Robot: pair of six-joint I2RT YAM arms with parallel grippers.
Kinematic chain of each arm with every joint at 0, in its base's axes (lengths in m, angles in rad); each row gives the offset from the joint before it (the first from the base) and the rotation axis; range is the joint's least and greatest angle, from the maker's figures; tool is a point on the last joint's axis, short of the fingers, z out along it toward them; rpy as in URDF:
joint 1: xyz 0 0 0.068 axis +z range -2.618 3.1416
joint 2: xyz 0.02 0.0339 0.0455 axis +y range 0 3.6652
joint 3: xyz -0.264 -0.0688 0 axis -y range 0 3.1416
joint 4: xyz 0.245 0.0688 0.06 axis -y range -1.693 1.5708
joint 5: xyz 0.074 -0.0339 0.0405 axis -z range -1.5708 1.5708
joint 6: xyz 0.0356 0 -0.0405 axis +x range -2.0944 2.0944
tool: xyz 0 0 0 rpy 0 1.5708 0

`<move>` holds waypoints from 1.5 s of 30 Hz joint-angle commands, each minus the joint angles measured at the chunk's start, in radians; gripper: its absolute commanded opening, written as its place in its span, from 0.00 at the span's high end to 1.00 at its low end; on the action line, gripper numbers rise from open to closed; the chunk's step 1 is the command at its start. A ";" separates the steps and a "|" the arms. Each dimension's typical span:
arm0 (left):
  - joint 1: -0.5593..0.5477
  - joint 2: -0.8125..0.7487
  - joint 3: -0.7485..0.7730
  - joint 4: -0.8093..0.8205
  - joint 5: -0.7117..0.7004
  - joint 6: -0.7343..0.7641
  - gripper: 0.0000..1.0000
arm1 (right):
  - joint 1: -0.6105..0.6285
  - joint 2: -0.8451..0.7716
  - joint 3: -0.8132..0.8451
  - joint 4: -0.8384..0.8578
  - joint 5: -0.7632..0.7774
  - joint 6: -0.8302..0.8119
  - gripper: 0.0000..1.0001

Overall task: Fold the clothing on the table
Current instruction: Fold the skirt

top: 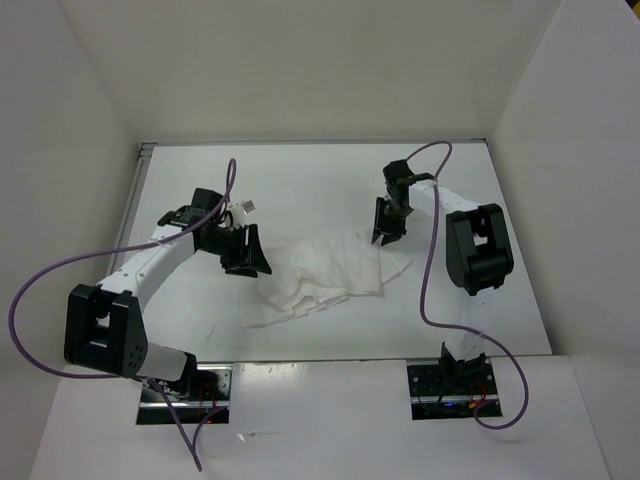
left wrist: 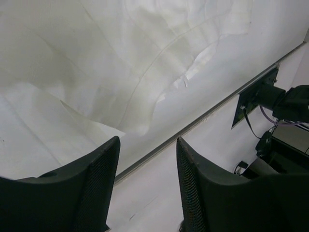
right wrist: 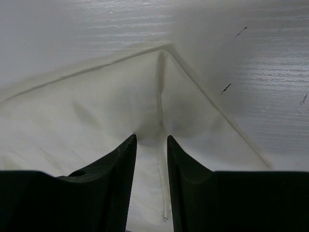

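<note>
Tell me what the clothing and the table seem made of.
The clothing: thin white fabric, matte, probably woven; it holds sharp creases and shows a stitched seam. The table: smooth matte white board, perhaps laminate, lightly scuffed, with a thin grey metal-looking edge.

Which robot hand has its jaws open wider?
The left gripper: its jaws stand well apart, by the edge of the clothing. The right gripper, above the clothing's corner, leaves only a narrow gap.

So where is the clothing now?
In the top view the clothing lies crumpled on the table, between the left end effector at its left edge and the right end effector over its far-right corner.
</note>
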State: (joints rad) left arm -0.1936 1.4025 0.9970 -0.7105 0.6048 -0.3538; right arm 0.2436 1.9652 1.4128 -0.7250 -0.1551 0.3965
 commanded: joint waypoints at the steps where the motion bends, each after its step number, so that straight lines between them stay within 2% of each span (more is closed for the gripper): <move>1: -0.004 0.035 0.009 0.090 -0.034 -0.083 0.42 | -0.015 0.014 -0.017 0.030 0.006 0.004 0.63; 7: -0.023 0.118 -0.076 0.201 -0.098 -0.166 0.44 | -0.015 0.023 -0.048 0.048 -0.004 0.013 0.63; 10: -0.032 0.170 -0.077 0.201 -0.163 -0.177 0.48 | -0.015 0.023 -0.058 0.058 -0.040 0.013 0.72; 15: -0.084 0.288 -0.077 0.190 -0.235 -0.188 0.56 | -0.015 0.032 -0.058 0.079 -0.130 0.013 0.73; 17: -0.110 0.311 -0.067 0.181 -0.279 -0.188 0.60 | -0.015 0.032 -0.058 0.079 -0.144 0.013 0.78; 18: -0.110 0.322 -0.067 0.171 -0.293 -0.197 0.60 | -0.015 0.032 -0.049 0.079 -0.144 0.013 0.87; 19: -0.125 0.335 -0.067 0.171 -0.303 -0.197 0.61 | -0.015 0.023 -0.049 0.079 -0.144 0.004 0.91; 23: -0.152 0.359 -0.078 0.171 -0.312 -0.220 0.62 | -0.015 -0.012 -0.008 0.069 -0.144 0.004 0.99; 28: -0.188 0.388 -0.078 0.161 -0.372 -0.220 0.63 | -0.024 -0.038 0.058 0.026 -0.072 -0.007 0.99; 30: -0.198 0.388 -0.078 0.161 -0.372 -0.220 0.63 | -0.024 -0.026 0.081 0.001 -0.049 -0.007 0.77; 32: -0.198 0.388 -0.078 0.161 -0.372 -0.220 0.63 | -0.024 -0.017 0.081 -0.017 -0.014 -0.007 0.70; 37: -0.198 0.388 -0.069 0.152 -0.372 -0.220 0.63 | -0.024 -0.138 0.035 -0.007 0.017 0.005 0.65; 45: -0.198 0.397 -0.051 0.143 -0.372 -0.220 0.63 | -0.024 -0.152 -0.089 0.009 -0.055 0.005 0.65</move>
State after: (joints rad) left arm -0.3763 1.7370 0.9718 -0.5667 0.3408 -0.5838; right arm 0.2245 1.8217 1.3781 -0.7177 -0.1772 0.4000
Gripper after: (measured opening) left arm 0.368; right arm 0.351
